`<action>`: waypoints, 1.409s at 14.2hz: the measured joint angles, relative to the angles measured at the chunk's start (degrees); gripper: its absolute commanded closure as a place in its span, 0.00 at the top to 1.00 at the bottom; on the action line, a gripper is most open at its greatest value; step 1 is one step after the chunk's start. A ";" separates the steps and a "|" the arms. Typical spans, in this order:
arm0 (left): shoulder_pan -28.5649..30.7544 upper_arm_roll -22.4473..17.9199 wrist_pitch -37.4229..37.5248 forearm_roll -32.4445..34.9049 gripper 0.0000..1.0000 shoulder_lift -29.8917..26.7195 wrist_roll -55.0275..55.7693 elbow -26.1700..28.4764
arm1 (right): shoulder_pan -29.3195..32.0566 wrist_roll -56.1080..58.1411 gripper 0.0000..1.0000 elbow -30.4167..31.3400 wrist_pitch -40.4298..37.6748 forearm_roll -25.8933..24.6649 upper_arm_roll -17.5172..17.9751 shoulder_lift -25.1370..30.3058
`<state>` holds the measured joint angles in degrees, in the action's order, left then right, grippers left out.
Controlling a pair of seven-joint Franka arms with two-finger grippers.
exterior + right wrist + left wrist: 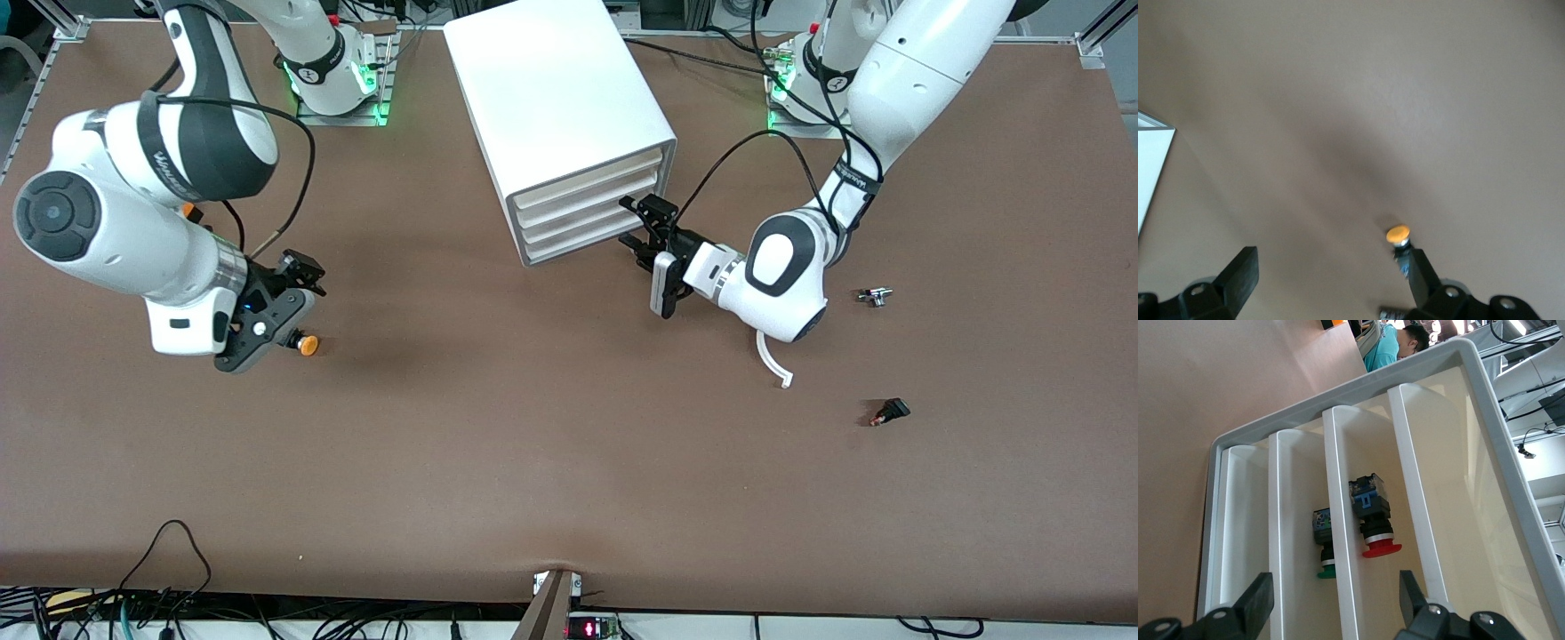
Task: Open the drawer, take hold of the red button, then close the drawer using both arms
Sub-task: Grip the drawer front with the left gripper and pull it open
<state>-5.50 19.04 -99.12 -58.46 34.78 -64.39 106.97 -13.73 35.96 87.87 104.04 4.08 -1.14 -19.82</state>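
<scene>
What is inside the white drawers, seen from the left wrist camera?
A red-capped button lies in one drawer, and a green-capped button lies in the drawer beside it. The left gripper, open, shows at the bottom of the view.

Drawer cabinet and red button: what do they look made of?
The cabinet and its drawers look like smooth white plastic: glossy moulded fronts, rounded corners. The red button seems to have a glossy red plastic cap, a silvery, possibly metal collar, and a dark blue-black plastic body.
</scene>
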 measured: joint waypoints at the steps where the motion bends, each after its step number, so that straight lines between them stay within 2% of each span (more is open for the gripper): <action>1: 0.00 0.10 -0.32 0.00 0.58 -0.67 0.03 0.69 | -0.14 0.99 1.00 -0.01 0.86 0.00 0.69 -0.53; 4: 0.09 0.74 -2.19 -0.49 0.53 -1.50 -0.03 3.87 | -2.52 1.39 1.00 -0.16 3.67 -0.09 3.45 -1.06; 6: 0.13 1.84 -3.35 -2.67 0.53 -1.52 -0.21 6.68 | -5.45 1.30 1.00 -0.35 4.89 -0.31 3.71 -1.05; 9: 0.17 2.39 -4.13 -3.54 0.52 -1.66 -0.24 8.04 | -6.03 1.40 1.00 -0.38 5.73 -0.38 3.63 -1.05; 11: 0.32 2.68 -4.13 -3.54 0.41 -2.36 -0.24 9.11 | -5.83 1.54 1.00 -0.38 6.25 -0.38 3.50 -1.07; 12: 0.34 2.78 -4.15 -3.54 0.23 -2.70 -0.29 9.59 | -5.83 1.56 1.00 -0.38 6.30 -0.38 3.48 -1.11; 14: 0.33 2.99 -4.39 -3.63 0.00 -3.12 -0.53 10.16 | -5.83 1.56 1.00 -0.38 6.33 -0.40 3.48 -1.22; 20: 0.33 3.10 -5.13 -3.87 0.00 -3.22 -0.68 10.31 | -6.21 1.58 1.00 -0.94 6.33 -1.96 3.55 -1.22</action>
<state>-5.17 22.14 -104.25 -62.33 31.56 -65.07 117.28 -19.93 37.54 86.93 110.36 2.12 2.41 -21.04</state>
